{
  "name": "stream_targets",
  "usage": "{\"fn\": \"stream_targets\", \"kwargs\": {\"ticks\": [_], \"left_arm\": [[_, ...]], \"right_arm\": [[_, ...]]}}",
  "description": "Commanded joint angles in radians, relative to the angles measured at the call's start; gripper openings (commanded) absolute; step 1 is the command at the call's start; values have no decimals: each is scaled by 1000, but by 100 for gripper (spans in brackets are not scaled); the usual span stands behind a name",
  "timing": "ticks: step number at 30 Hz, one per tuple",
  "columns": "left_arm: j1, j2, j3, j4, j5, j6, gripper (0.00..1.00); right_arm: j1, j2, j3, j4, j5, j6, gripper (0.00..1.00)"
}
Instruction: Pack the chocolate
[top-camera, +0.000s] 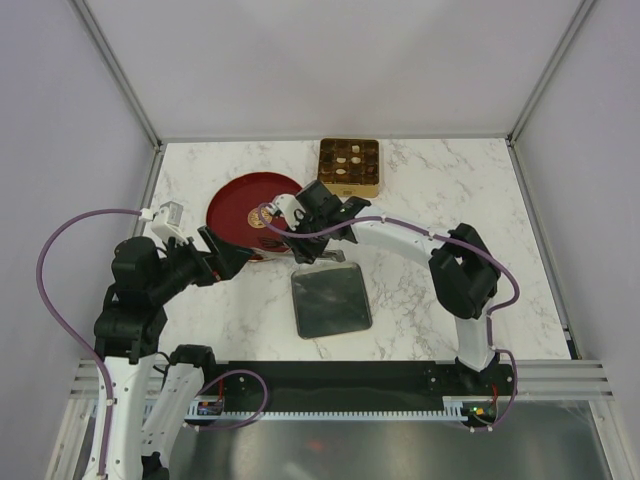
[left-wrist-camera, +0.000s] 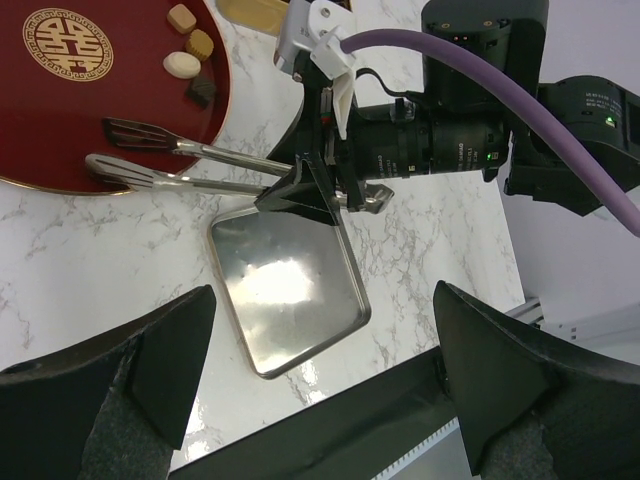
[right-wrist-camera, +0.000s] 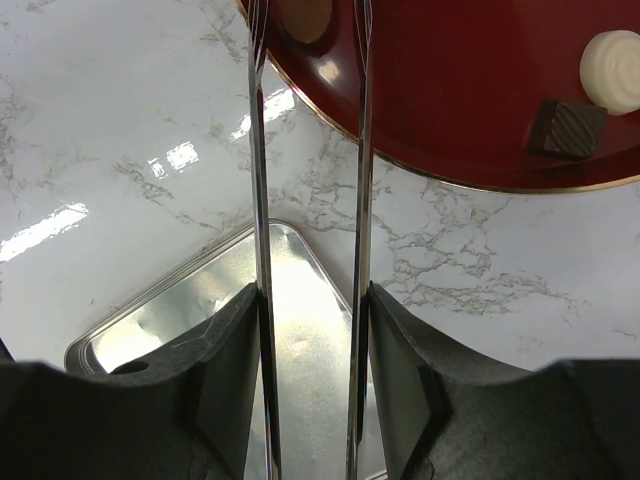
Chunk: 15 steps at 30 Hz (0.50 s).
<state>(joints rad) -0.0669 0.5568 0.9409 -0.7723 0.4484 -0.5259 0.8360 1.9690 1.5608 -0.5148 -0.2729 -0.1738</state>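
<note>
Packing looks barely begun: at least five chocolates (left-wrist-camera: 181, 65) lie on the dish (left-wrist-camera: 60, 130), and I cannot tell whether the tin (top-camera: 349, 166) beyond the dish holds any. The right gripper (right-wrist-camera: 312, 320) clamps tongs (left-wrist-camera: 200, 165), their tips over the dish's rim. The left gripper (top-camera: 222, 258) hovers beside the dish, jaws apart.

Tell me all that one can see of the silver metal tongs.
The silver metal tongs are thin and shiny: two long arms ending in flat, slotted tips. The right claw holds them, one finger pressing each arm from outside. The tips reach over the round red dish, slightly apart, a brown chocolate between them. The other small chocolate pieces lie apart from them. Whether the tips touch the dish cannot be told.
</note>
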Motion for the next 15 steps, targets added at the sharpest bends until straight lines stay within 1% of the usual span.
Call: {"fn": "stream_targets", "kwargs": {"ticks": [1, 4, 8, 12, 15], "left_arm": [[4, -12, 39, 1, 10, 10, 98], [4, -12, 38, -2, 9, 9, 98], [4, -20, 41, -7, 4, 13, 98], [4, -24, 38, -12, -4, 12, 98], [4, -23, 41, -13, -2, 12, 98]], "right_arm": [[5, 22, 67, -19, -20, -21, 52], [2, 60, 109, -47, -17, -20, 52], [2, 100, 150, -74, 24, -10, 50], [-5, 97, 154, -62, 41, -3, 47], [-12, 88, 145, -39, 66, 19, 43]]}}
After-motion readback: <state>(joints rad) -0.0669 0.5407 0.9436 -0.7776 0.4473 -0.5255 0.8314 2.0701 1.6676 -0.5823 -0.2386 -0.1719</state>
